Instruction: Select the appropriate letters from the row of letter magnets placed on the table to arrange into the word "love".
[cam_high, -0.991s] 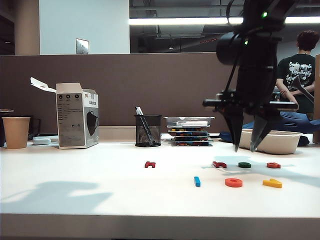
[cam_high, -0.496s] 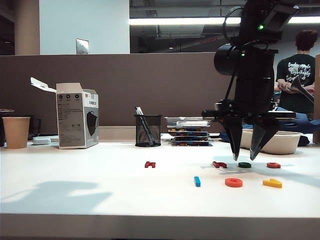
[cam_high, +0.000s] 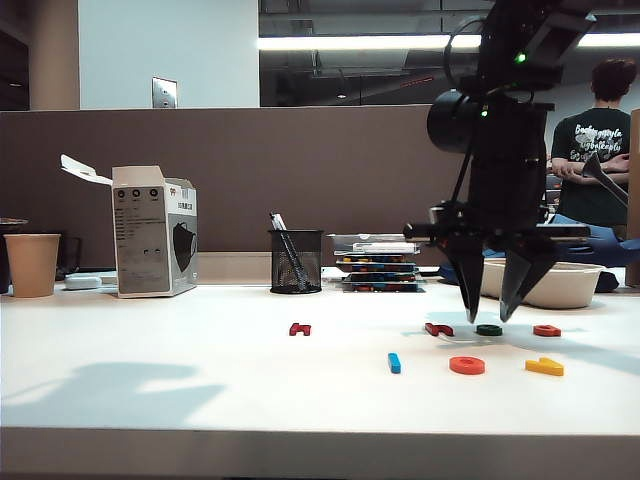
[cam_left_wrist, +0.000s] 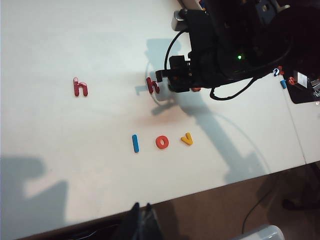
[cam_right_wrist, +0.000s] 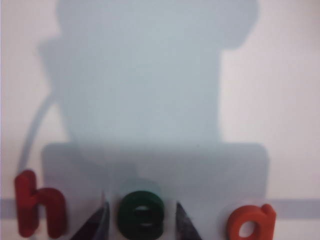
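Observation:
On the white table (cam_high: 150, 400) a blue l (cam_high: 394, 362), an orange o (cam_high: 467, 365) and a yellow v (cam_high: 544, 366) lie in a line near the front. Behind them lies the green e (cam_high: 489, 329). My right gripper (cam_high: 488, 318) points down, open, one fingertip on each side of the green e (cam_right_wrist: 142, 215), and my right gripper (cam_right_wrist: 141, 203) is not closed on it. My left gripper (cam_left_wrist: 141, 206) hangs past the table's front edge, fingers together and empty, looking at the l (cam_left_wrist: 135, 143), o (cam_left_wrist: 162, 142) and v (cam_left_wrist: 186, 139).
Two dark red h letters (cam_high: 299, 328) (cam_high: 438, 328) and an orange-red a (cam_high: 546, 330) lie in the back row. At the rear stand a paper cup (cam_high: 32, 264), a cardboard box (cam_high: 155, 232), a mesh pen holder (cam_high: 296, 260), stacked trays (cam_high: 380, 262) and a white bowl (cam_high: 555, 283).
My right gripper has come down from above the back row until its open fingertips stand around the green e. The letters have not moved.

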